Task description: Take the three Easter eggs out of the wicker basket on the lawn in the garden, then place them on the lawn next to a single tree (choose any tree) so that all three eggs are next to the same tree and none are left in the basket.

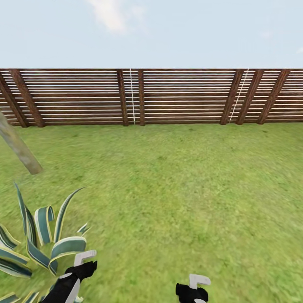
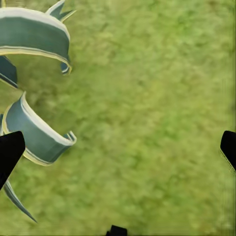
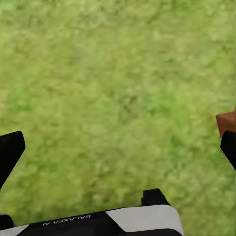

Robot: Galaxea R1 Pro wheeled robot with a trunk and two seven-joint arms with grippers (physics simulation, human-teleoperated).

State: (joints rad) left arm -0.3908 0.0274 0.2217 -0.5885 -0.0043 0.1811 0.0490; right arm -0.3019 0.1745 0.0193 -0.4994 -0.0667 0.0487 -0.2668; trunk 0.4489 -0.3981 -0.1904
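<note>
Both our black grippers, left [image 2: 118, 147] and right [image 3: 118, 147], gape empty over mottled green lawn [image 1: 189, 189]; we judge egg-moving unstarted.

A striped agave-like plant [image 1: 38, 248] grows at the near left, its blue-green leaves edged in cream and curling outward; two of its curled leaves [image 2: 37, 132] show close up in the left wrist view. Pale blue sky [image 1: 168, 29] with a faint white cloud [image 1: 111, 14] spans the top.
</note>
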